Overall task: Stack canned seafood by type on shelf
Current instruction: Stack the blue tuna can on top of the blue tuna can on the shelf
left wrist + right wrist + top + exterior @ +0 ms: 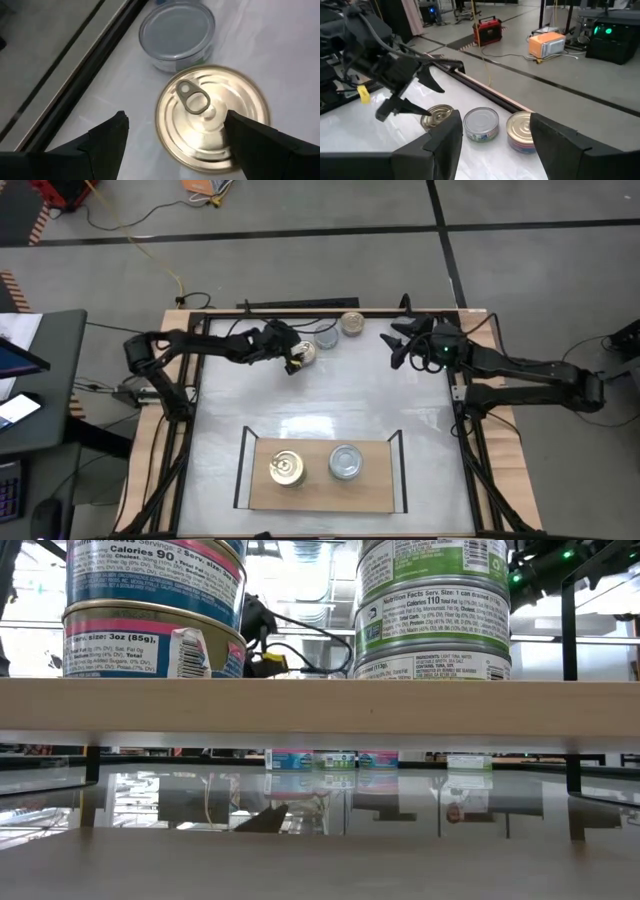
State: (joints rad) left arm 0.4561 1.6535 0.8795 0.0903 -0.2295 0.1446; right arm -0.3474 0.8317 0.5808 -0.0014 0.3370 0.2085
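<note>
Centre the spread left pincer (170, 137) over the gold-lidded tin (212, 117) near the table's far edge, beside a silver-lidded tin (177, 32); lower squarely before clenching; right pincer (400, 345) half-spread, empty.

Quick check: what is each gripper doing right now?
Left gripper: open, fingers off-centre above a gold-lid can, not gripping.
Right gripper: open, holding nothing.

Gold-lidded can (212, 117), silver-lidded can (176, 34)

Two can stacks (287, 468) (346, 462) on wooden shelf (320, 492); four loose cans (303, 352) (327, 337) (351, 323) at far edge
</note>
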